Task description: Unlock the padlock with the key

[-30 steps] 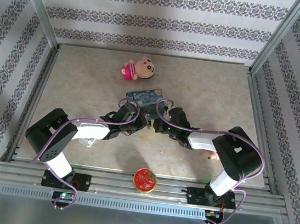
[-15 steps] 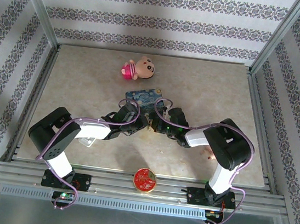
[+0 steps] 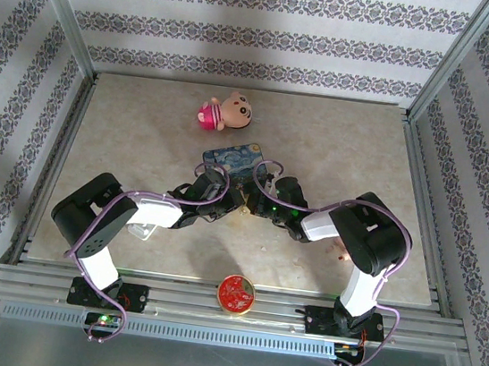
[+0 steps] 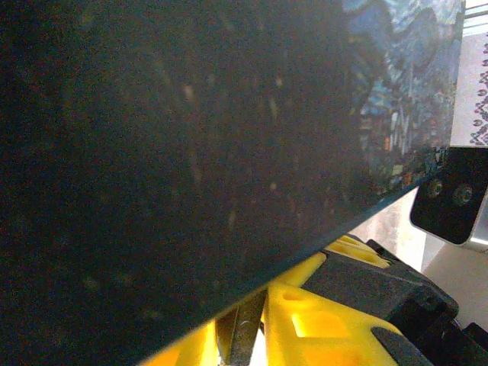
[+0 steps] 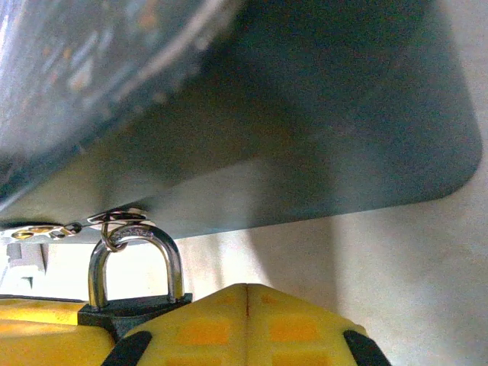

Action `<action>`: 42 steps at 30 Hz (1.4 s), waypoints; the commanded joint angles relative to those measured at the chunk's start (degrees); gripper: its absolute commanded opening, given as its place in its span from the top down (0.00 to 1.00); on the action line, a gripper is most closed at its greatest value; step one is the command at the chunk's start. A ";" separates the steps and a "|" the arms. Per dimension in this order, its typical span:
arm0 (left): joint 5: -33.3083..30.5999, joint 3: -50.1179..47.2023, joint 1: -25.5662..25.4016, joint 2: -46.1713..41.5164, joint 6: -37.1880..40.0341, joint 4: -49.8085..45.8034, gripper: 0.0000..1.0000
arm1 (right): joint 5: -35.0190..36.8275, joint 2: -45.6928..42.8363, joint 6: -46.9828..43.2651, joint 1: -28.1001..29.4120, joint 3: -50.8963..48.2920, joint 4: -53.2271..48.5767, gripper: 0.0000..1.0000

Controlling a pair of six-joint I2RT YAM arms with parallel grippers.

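Left claw (image 3: 231, 201): my yellow fingers (image 4: 320, 335) stand close together, with a thin grey strip in the narrow gap between them that I take to be the padlock's body seen edge-on. I cannot tell whether I am clamping it or merely flanking it. The blue painted tin (image 4: 396, 91) lies directly ahead of and above these fingertips, very near. Hazard: if the pinch is loose, the padlock can tilt or drop out of the gap. Any advance is also likely to drive the fingertips into the tin and shove it. Right claw (image 5: 245, 301): my pads (image 5: 305, 328) are clenched and meet at a closed seam with nothing visible between them. The padlock (image 5: 130, 309) sits just left of that seam, its black body partly hidden behind the pad on that side. Its silvery shackle (image 5: 133, 255) stands upright ahead of me with both legs seated in the body. I cannot tell whether the body is pinned. A small ring (image 5: 120, 219) hangs through the top of the shackle, just under the tin's edge. Hazard: an unpinned padlock can turn or slide away under the key's push, so the blade misses the keyway. The ring can also catch under the tin and drag it. In the overhead view the two claws nearly touch, so a small correction by either arm risks a collision.
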 commanded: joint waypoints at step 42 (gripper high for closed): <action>4.14 6.70 1.91 -1.72 -1.56 -13.22 1.00 | 26.82 -19.92 -21.31 13.63 -0.62 -27.29 0.75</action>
